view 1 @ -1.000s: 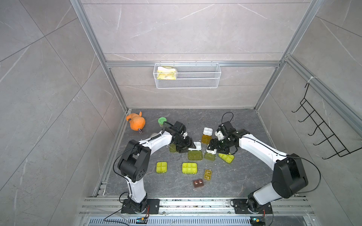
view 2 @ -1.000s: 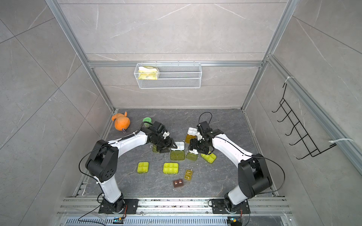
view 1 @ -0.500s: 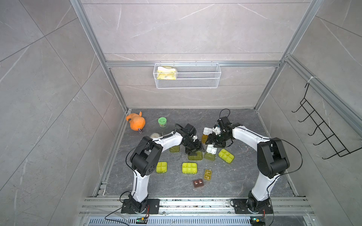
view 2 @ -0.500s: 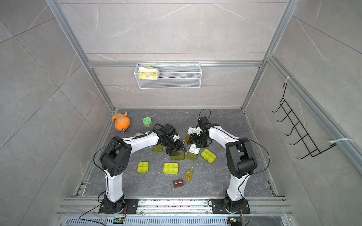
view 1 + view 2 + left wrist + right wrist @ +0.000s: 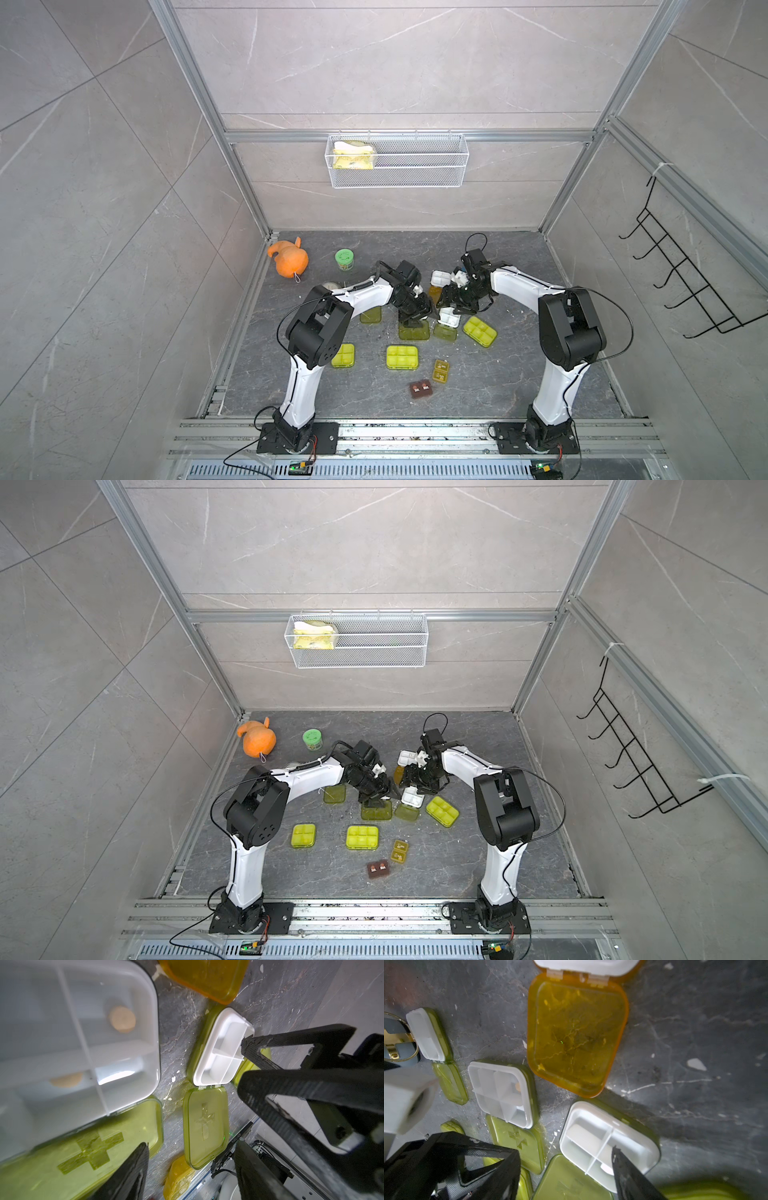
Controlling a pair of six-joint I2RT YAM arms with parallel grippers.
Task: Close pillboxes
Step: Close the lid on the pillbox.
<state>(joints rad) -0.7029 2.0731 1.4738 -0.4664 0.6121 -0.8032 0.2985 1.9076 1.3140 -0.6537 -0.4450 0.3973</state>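
In both top views the left arm [image 5: 365,297], left of centre, and the right arm [image 5: 515,284], right of centre, pair glossy white link shells with bulky matte black joint housings. Each stands on a black base plate [image 5: 328,436] near the bottom edge, and thin black cables [image 5: 631,328] loop off the joints. In the wrist views the left gripper [image 5: 191,1145] and right gripper [image 5: 564,1150] show black, rough-textured fingers shaped as open triangular frames.
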